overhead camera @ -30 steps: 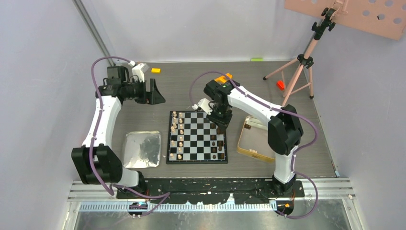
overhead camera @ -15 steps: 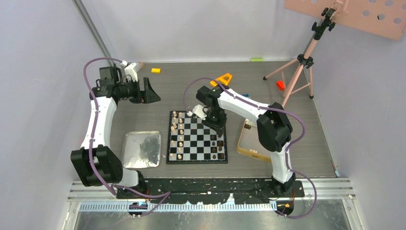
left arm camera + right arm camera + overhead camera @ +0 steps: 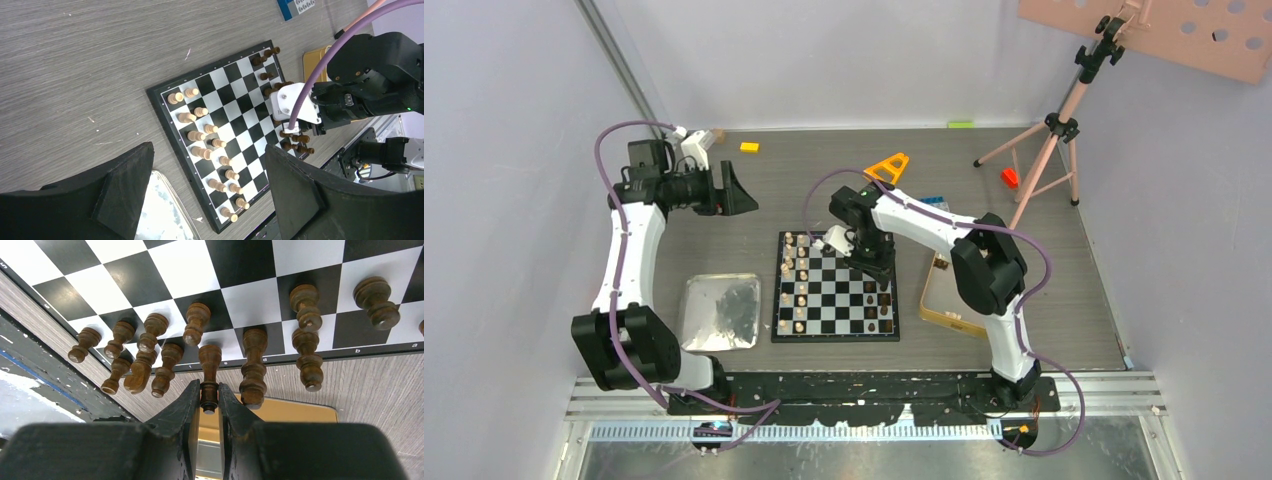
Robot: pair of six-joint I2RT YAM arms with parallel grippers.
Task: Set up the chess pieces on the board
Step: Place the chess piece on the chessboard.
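Right jaws pinched the head of one dark brown turned-wood chess piece [image 3: 209, 371] at the right edge of the flat black-and-white checked board [image 3: 836, 290]. Its long axis ran in line with the jaws, base toward the board, head in the grip. Other dark pieces [image 3: 254, 367] stood alongside it. Left jaws were spread wide over the far-left grey wood-grain worktop [image 3: 1044, 300].

Board [image 3: 240, 125]: black and white checks, black border
Light pieces [image 3: 196, 135]: tan
Dark pieces [image 3: 255, 365]: brown
Table [image 3: 75, 60]: grey woodgrain
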